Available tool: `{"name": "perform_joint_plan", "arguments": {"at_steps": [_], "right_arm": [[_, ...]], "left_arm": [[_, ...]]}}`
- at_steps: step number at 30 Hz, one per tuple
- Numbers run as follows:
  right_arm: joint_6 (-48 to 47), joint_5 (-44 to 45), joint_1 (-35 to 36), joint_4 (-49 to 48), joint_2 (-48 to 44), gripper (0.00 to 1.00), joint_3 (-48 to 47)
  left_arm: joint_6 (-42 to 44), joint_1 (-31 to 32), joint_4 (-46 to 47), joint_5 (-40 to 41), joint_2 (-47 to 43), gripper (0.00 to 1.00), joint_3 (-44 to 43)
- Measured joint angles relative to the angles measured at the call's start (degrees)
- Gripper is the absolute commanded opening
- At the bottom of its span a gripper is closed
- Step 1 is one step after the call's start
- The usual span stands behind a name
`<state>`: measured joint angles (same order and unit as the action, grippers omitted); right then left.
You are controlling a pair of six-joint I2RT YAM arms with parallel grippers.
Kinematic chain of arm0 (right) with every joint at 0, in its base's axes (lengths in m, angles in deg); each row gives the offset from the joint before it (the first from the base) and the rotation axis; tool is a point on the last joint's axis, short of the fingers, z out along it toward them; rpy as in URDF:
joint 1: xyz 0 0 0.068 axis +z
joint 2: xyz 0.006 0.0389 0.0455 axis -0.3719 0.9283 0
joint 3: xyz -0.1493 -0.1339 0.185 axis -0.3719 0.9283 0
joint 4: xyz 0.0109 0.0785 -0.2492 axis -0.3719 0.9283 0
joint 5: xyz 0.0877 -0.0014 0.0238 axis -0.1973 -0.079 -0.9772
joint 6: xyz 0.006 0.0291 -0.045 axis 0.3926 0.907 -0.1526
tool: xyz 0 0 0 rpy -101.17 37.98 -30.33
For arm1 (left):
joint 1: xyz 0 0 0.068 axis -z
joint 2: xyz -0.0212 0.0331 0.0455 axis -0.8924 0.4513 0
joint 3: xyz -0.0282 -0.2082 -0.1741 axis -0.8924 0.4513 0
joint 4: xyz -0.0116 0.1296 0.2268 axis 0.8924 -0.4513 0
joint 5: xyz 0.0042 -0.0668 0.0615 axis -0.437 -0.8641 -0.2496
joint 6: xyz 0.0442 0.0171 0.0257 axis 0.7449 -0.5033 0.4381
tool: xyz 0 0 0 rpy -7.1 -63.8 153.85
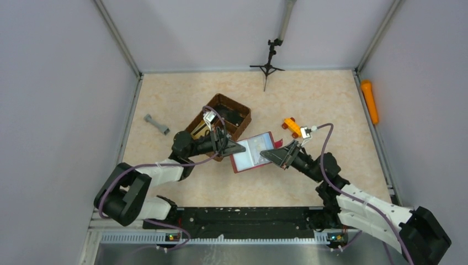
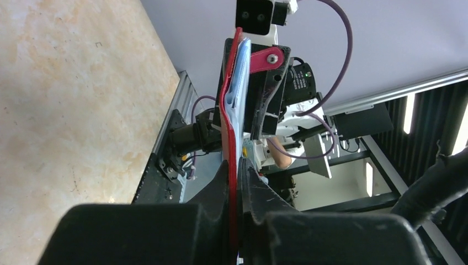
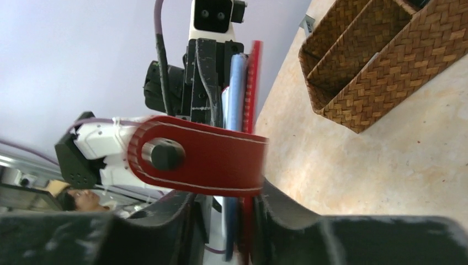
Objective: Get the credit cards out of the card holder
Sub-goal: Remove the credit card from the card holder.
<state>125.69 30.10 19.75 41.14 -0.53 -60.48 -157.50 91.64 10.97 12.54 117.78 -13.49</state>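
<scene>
The dark red card holder (image 1: pixel 253 152) hangs open above the table between my two grippers. Light blue credit cards (image 1: pixel 257 145) sit in its pockets. My left gripper (image 1: pixel 236 148) is shut on its left edge; in the left wrist view the red wall (image 2: pixel 227 110) is pinched between the fingers (image 2: pixel 236 165), and a bluish card (image 2: pixel 240 72) lies against it. My right gripper (image 1: pixel 271 154) straddles the right edge. In the right wrist view its jaws (image 3: pixel 226 190) stand slightly apart, with a gap beside the blue card (image 3: pixel 236 94). The snap tab (image 3: pixel 198 157) hangs across in front.
The brown woven basket (image 1: pixel 247 113) stands just behind my left gripper and shows in the right wrist view (image 3: pixel 381 66). An orange toy (image 1: pixel 291 126) lies behind the right gripper. A grey piece (image 1: pixel 156 124) lies far left, an orange cylinder (image 1: pixel 369 101) by the right wall, and a tripod (image 1: pixel 267 66) at the back.
</scene>
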Motion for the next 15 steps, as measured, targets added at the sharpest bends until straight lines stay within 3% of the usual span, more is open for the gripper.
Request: {"name": "perform_joint_plan", "arguments": {"at_steps": [3, 7, 15], "right_arm": [[-1.4, -0.5, 0.0, 2.8, -2.0, 0.53, -0.8], [-3.5, 0.7, 0.0, 7.5, -7.2, 0.58, -1.2], [-6.6, 4.3, 0.0, 15.5, -14.3, 0.35, -1.2]], "left_arm": [[-0.3, 0.0, 1.1, 0.0, 0.2, 0.0, 0.3], [0.7, 0.0, 0.1, 0.0, 0.1, 0.0, 0.3], [3.2, 0.0, -4.7, 0.0, -1.1, 0.0, 0.3]]}}
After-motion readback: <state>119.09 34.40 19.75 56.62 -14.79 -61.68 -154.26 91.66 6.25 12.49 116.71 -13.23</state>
